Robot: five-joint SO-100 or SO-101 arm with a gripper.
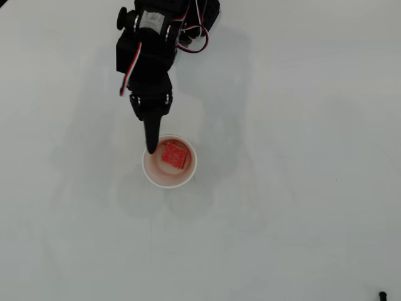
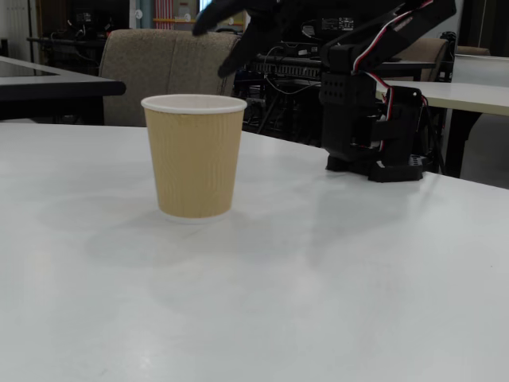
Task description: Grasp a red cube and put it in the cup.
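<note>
While the red cube (image 1: 174, 154) sits inside the paper cup (image 1: 152, 175) on the white table (image 1: 301, 188), the gripper (image 2: 216, 41) hangs above the rim, fingers spread in the fixed view, holding nothing

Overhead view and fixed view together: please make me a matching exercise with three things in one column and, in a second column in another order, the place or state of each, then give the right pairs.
Column one:
1. red cube
2. cup
3. gripper

Column two:
A. stands upright on the white table, tan ribbed outside
B. open, empty, raised above the rim
C. lies inside, on the bottom, seen only from above

Right pairs: 1-C, 2-A, 3-B.
</note>
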